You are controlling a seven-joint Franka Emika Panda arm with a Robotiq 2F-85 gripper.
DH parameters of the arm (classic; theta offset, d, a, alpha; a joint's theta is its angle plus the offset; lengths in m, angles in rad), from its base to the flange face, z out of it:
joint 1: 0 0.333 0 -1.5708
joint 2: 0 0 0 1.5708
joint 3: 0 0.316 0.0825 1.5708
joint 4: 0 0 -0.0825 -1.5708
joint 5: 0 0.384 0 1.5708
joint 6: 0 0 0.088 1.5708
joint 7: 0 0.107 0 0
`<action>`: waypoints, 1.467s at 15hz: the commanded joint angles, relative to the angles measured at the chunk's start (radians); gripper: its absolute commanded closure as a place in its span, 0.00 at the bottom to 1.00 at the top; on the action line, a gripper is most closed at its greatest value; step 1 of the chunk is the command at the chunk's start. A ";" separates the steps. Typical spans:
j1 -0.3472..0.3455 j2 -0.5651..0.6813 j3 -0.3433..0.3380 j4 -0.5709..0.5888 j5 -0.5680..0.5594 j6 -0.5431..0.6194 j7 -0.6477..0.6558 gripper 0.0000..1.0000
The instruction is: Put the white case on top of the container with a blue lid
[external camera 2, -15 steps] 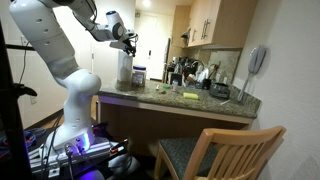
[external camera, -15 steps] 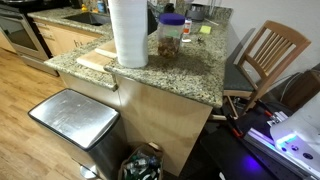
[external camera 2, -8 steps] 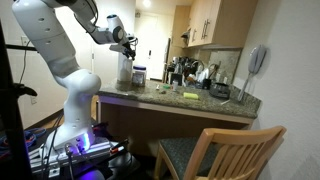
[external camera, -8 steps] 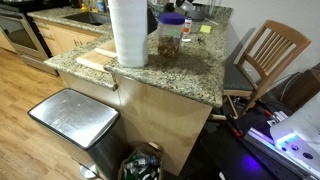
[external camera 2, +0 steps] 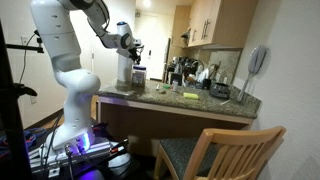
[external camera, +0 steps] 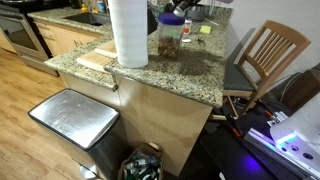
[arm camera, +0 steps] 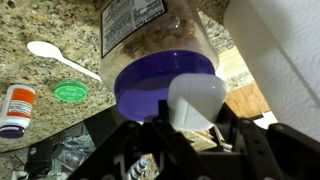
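In the wrist view my gripper (arm camera: 192,128) is shut on the white case (arm camera: 195,100), a small glossy rounded case. It hangs just above the near edge of the round blue lid (arm camera: 160,82) of the clear jar (arm camera: 150,30) with brownish contents. In an exterior view the jar (external camera: 170,36) stands on the granite counter beside the paper towel roll, and the gripper (external camera: 180,8) is right above its lid. In the other exterior view the gripper (external camera 2: 136,50) is over the jar (external camera 2: 138,75); the case is too small to see there.
A tall white paper towel roll (external camera: 128,30) stands right next to the jar, on the granite counter. A white spoon (arm camera: 60,58), a green cap (arm camera: 71,92) and a pill bottle (arm camera: 15,108) lie on the counter (external camera: 195,75). A wooden chair (external camera: 268,55) stands by the counter.
The arm has come down and across with the white case, from above and beside the jar to right over the blue lid.
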 commanded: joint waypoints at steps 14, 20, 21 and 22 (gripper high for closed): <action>-0.075 0.101 0.043 0.132 -0.366 -0.165 0.351 0.24; -0.045 0.090 0.036 0.134 -0.345 -0.241 0.335 0.00; -0.039 0.070 0.033 0.131 -0.335 -0.252 0.327 0.00; -0.040 0.035 0.036 0.124 -0.347 -0.263 0.341 0.00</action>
